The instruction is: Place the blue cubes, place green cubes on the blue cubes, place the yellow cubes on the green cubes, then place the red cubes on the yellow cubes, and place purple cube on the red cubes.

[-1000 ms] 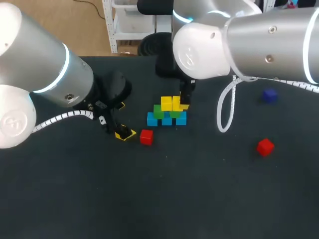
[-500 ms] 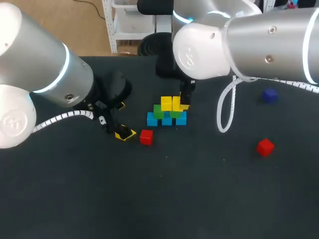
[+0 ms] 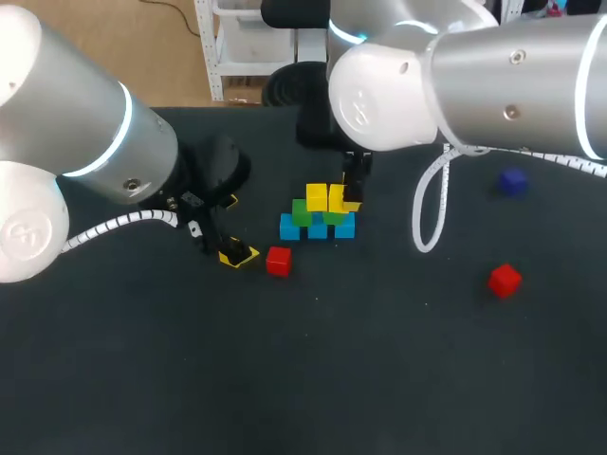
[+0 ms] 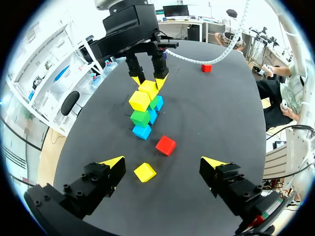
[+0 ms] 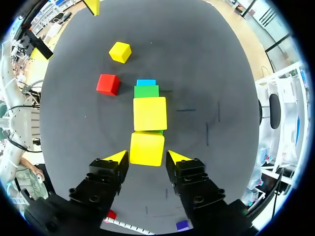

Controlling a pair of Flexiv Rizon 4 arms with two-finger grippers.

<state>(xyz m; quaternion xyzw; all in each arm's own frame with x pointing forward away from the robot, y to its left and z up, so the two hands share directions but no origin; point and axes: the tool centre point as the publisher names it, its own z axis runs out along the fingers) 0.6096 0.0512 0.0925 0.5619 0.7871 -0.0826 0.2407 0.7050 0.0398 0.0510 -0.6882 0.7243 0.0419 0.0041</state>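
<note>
Our table [image 3: 303, 379] holds eleven cubes: three blue, two green, three yellow, two red and one purple. Toward the middle of the far edge, the three blue cubes [image 3: 318, 229] stand in a row, with the two green cubes [image 3: 302, 212] resting on them. Two yellow cubes sit on the greens. Our right gripper [image 5: 147, 158] comes down from above and is opening around the end yellow cube [image 5: 146, 147], one finger at each side. The other stacked yellow cube [image 5: 149, 113] is just beside it. Our left gripper [image 4: 162, 164] is spread wide above the loose yellow cube [image 4: 145, 172], which lies on the table toward the left edge. A near red cube [image 4: 166, 145] lies between that cube and the stack. The far red cube [image 3: 505, 280] lies near the right edge, and the purple cube [image 3: 513, 182] toward the far right corner.
</note>
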